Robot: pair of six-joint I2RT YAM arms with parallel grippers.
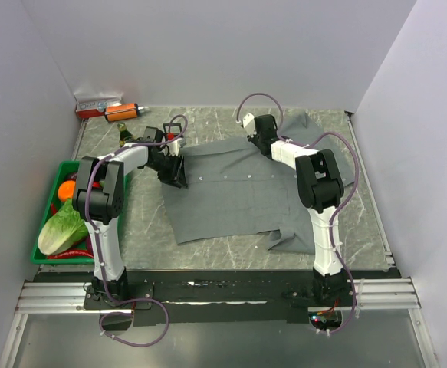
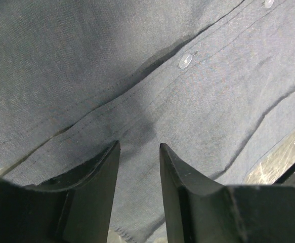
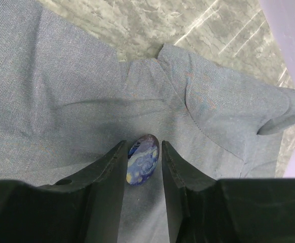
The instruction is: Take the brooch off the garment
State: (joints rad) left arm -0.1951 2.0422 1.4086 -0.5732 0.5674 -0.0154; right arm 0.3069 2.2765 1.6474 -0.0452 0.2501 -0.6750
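Observation:
The grey garment [image 1: 238, 192] lies spread flat on the marble table. In the right wrist view the brooch [image 3: 143, 161], a small bluish swirled disc, stands tilted on edge on the garment [image 3: 61, 101] near the collar. My right gripper [image 3: 143, 145] is closing around it, one finger on each side. In the top view the right gripper [image 1: 255, 132] sits at the shirt's far edge and hides the brooch. My left gripper [image 1: 175, 172] is at the shirt's left edge. Its fingers [image 2: 102, 167] are parted and press onto the cloth [image 2: 137, 76] just below a white button [image 2: 185, 61].
A green basket [image 1: 43, 230] with a lettuce, an orange and red chillies stands at the left. A red box [image 1: 96, 106], an orange bottle [image 1: 123, 111] and a dark bottle [image 1: 123, 134] are at the far left. Walls enclose the table.

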